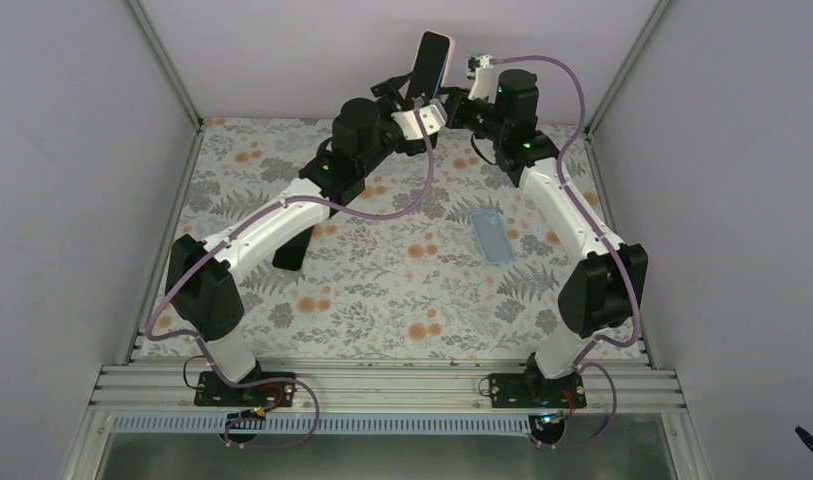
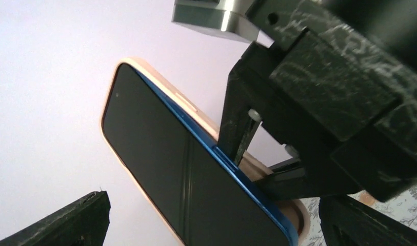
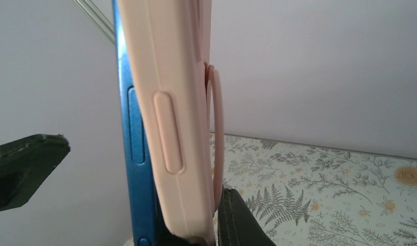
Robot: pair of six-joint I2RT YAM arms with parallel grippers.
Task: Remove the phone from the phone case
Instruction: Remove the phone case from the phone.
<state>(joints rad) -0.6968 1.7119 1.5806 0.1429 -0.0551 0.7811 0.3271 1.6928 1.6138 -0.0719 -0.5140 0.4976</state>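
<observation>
A blue phone [image 1: 429, 58] with a dark screen [image 2: 170, 169] is held upright in the air at the back of the table, sitting in a pale pink phone case [image 3: 175, 118]. My right gripper [image 1: 452, 103] is shut on its lower end, one finger [image 3: 242, 220] pressed against the case's back. The phone's blue side [image 3: 129, 128] shows bare next to the case's side wall. My left gripper [image 1: 414, 100] is open, and its fingers [image 2: 67, 220] straddle the phone's width without touching it.
A light blue, flat rectangular case [image 1: 490, 236] lies on the floral tablecloth [image 1: 382, 280] right of centre. Grey walls and metal posts close in the back and both sides. The two arms cross the back half of the table.
</observation>
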